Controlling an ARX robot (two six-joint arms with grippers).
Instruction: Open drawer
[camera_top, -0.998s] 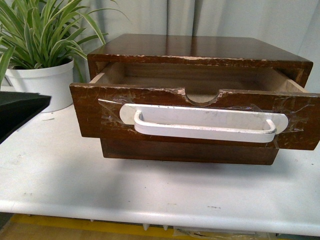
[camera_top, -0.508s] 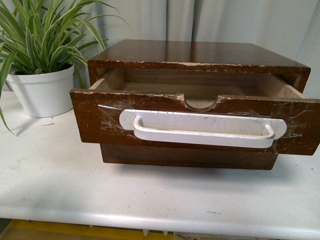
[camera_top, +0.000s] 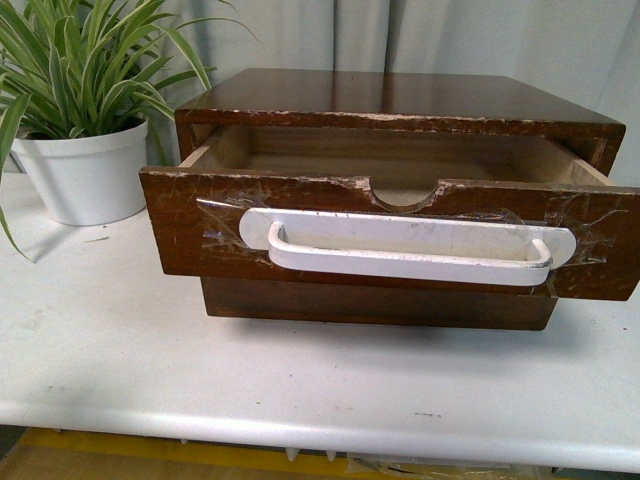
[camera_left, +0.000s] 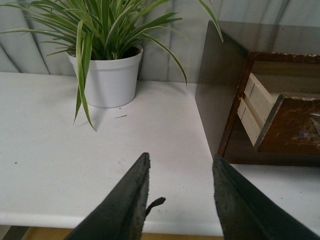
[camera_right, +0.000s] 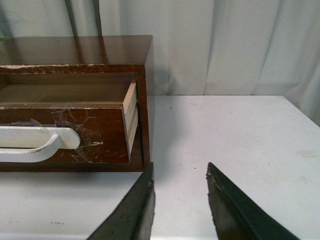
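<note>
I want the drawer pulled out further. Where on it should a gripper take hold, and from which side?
Probably the white handle taped across the drawer front. Its bar stands off the backplate, leaving a gap for one of the fingers. Come from the front, facing the drawer, near the bar's middle, below the half-round notch, so the pull stays straight.

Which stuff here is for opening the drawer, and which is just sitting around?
For the job:
- drawer, already pulled out
- its white handle
- left gripper and right gripper, both open

Just sitting there:
- potted plant
- table
- curtain
</note>
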